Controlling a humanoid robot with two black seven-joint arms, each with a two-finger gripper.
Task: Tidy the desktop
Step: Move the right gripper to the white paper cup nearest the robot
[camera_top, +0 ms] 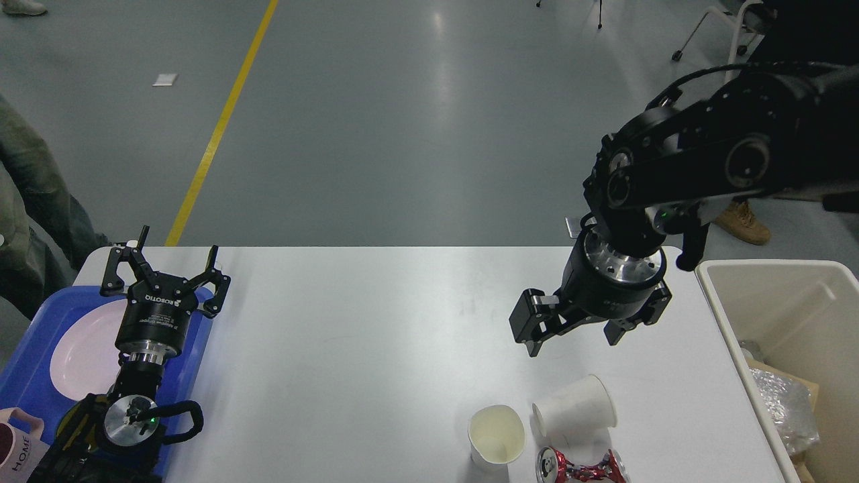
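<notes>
At the far left a pink mug [17,446] and a white plate [84,349] sat in a blue tray [40,315]. Above the tray's right edge the left end effector [164,272] hung with its fingers spread wide, holding nothing. The white surface [349,349] filled the middle of the view. Near its front edge stood an upright paper cup [496,436], a tipped paper cup [576,406] and a crushed red can [580,466]. Above them the right end effector [572,337] hovered open and empty. A beige bin [792,308] stood at the right.
</notes>
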